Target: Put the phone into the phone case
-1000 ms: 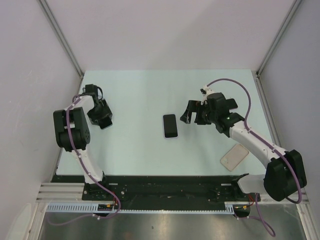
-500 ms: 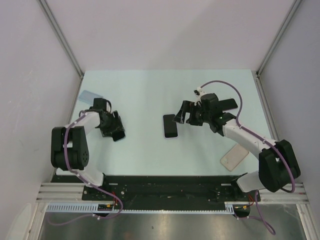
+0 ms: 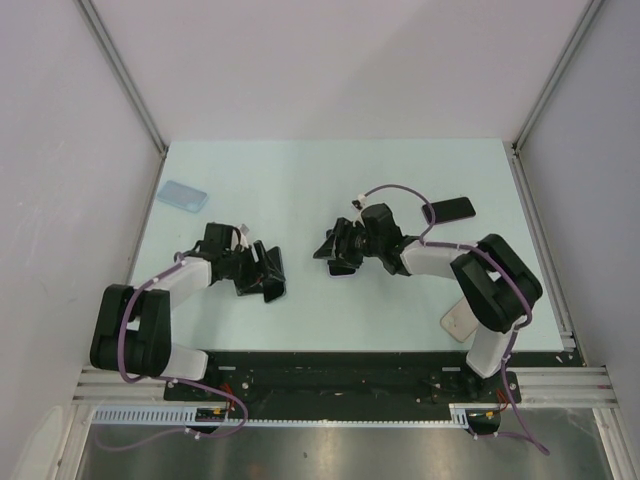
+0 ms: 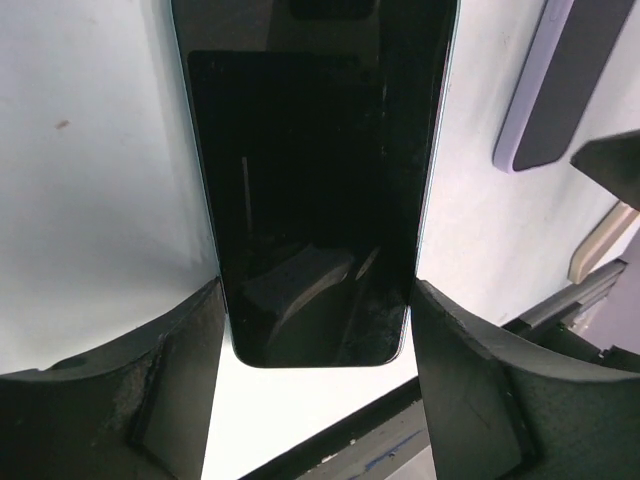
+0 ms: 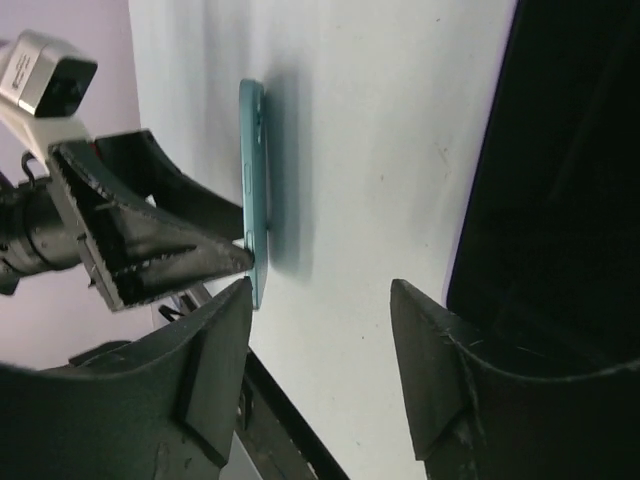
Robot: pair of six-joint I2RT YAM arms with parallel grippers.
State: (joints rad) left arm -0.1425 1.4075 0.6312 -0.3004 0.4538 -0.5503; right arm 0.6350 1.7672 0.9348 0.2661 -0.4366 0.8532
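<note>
Pale blue case (image 3: pixel 182 195): lies flat at the table's (image 3: pixel 300 170) far left, well apart from both arms.
Left gripper (image 3: pixel 268 275): clenched on the teal-edged phone (image 4: pixel 315 200). A finger presses each long side near one end, and the dark screen faces the left wrist camera.
Teal-edged phone, other angle: the right wrist camera sees it edge-on, a thin teal side with a shadow on the table beside it.
Right gripper (image 3: pixel 330 250): low at mid-table, fingers apart with only bare table between them, grasping nothing.
Lilac-edged phone (image 5: pixel 570 180): flat on the table just outside one right finger, mostly hidden under that gripper from above.
Black phone (image 3: pixel 450 210): lies flat beyond the right arm, apart from the gripper.
Beige case (image 3: pixel 458 322): near the front right edge, partly covered by the right arm.
</note>
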